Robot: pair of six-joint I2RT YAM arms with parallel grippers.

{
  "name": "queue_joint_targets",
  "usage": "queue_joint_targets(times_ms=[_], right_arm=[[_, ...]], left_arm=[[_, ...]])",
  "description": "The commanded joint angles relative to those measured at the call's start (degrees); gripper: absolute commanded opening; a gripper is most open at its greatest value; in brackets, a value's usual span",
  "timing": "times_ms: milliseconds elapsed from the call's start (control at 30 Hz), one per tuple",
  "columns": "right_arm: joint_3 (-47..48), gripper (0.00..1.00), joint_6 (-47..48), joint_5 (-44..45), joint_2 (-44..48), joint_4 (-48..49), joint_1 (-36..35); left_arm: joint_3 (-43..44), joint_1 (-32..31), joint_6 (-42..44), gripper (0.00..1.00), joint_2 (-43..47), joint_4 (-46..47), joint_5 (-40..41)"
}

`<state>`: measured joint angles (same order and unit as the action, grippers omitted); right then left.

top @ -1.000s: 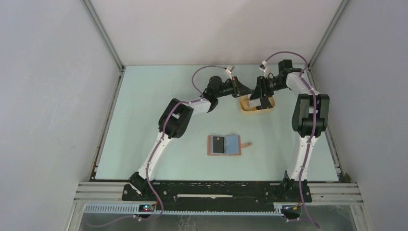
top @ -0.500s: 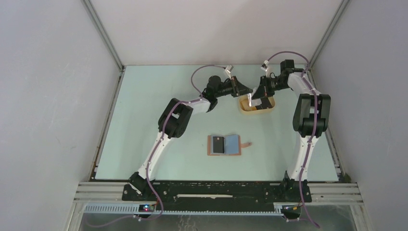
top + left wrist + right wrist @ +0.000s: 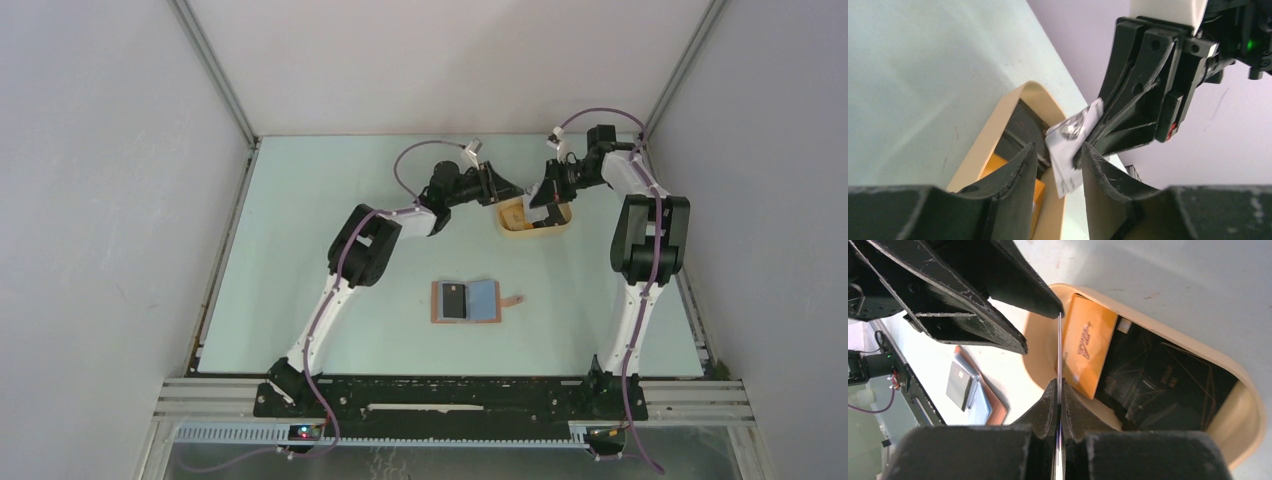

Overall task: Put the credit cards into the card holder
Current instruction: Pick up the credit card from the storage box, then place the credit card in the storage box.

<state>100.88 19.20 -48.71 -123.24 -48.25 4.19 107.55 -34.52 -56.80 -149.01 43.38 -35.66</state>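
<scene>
A pale credit card with grey print (image 3: 1074, 131) hangs over the tan tray (image 3: 535, 229), and my right gripper (image 3: 1058, 383) is shut on its lower end. Seen edge-on, that card (image 3: 1060, 347) stands upright. My left gripper (image 3: 1059, 147) is open, its jaws on either side of the card's free end without touching it. In the top view the left gripper (image 3: 511, 190) and right gripper (image 3: 539, 199) meet tip to tip above the tray. The card holder (image 3: 465, 300) lies open mid-table, a dark card (image 3: 454, 299) on its left half.
The tray (image 3: 1244, 405) holds an orange card (image 3: 1090, 347) and several black cards (image 3: 1158, 385). Grey enclosure walls stand close behind and to the right of the tray. The arm bases sit on the rail at the near edge.
My right gripper has shut on the pale card and my left gripper has opened and let it go. Both grippers have drifted slightly apart above the tray.
</scene>
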Motion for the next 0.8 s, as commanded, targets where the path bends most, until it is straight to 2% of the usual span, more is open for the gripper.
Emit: queue_joint_targets(times_ms=[0,167,333,533,767], right_arm=[[2.42,0.05,0.36,3.71,-0.82,0.2,1.13],[2.93,0.07,0.05,3.8,-1.93,-0.2,1.18],[3.1,0.06,-0.12,-0.77,-1.8,-0.73,1.69],[3.18,0.05,-1.19,-6.14,-1.65,-0.97,2.22],[3.18,0.04,-2.59,-9.02,-1.81,-0.67,2.49]], left_arm=[[-4.29,0.99,4.07,0.44,6.47,0.66,2.82],[-8.26,1.32,5.18,0.45,9.48,0.96,3.96],[-11.83,1.29,2.56,0.45,11.35,3.36,3.74],[-9.83,0.62,-3.78,0.46,8.66,8.68,0.97],[-7.49,-0.52,-5.69,0.46,6.74,8.5,-0.1]])
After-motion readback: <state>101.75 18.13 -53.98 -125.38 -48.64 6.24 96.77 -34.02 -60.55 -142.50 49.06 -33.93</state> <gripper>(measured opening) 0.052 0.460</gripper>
